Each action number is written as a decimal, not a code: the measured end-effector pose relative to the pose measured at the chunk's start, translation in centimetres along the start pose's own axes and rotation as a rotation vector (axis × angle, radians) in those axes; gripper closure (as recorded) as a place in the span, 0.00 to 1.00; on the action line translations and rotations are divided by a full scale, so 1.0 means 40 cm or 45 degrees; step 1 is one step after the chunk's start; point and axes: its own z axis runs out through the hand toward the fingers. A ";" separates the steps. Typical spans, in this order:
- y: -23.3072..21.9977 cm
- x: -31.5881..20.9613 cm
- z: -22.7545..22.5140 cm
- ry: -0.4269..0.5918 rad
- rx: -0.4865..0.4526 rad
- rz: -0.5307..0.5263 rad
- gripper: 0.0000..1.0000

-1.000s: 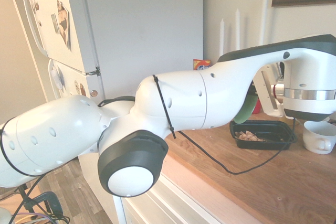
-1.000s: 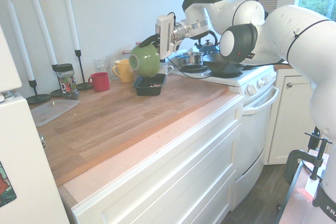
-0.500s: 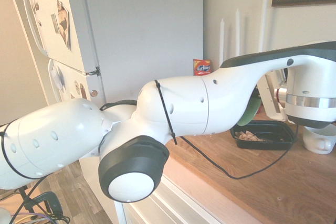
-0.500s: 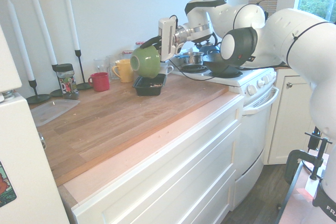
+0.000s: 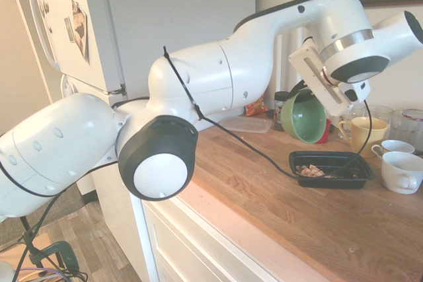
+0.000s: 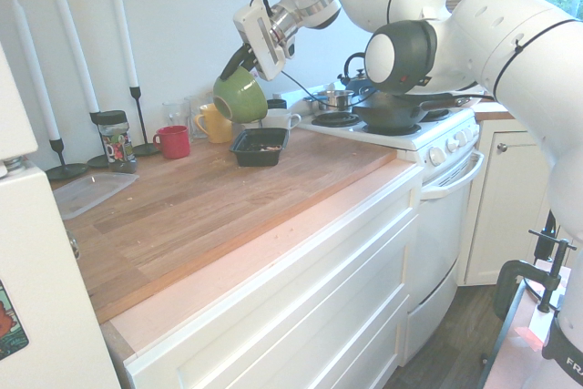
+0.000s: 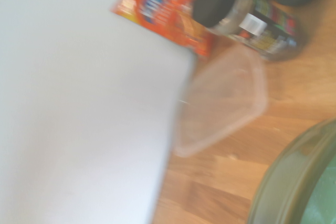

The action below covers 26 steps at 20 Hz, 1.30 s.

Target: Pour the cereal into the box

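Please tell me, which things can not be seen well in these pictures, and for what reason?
- Claw: fingertips hidden by the green bowl rim in both exterior views.
- Inside of the green bowl: its far wall shows in the first exterior view, but the bottom is hidden.
- Cereal in the box: too small to count flakes.
- Wrist view: blurred; the orange-red bag print is unreadable and the bowl is cut by the corner.

In the second exterior view the box sits mid-frame on the counter with the cereal in it. The bowl hangs tilted above it, slightly left. Left of the box stand two mugs, then a jar.
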 end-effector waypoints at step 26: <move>-0.352 -0.205 0.692 0.803 -1.196 -0.167 1.00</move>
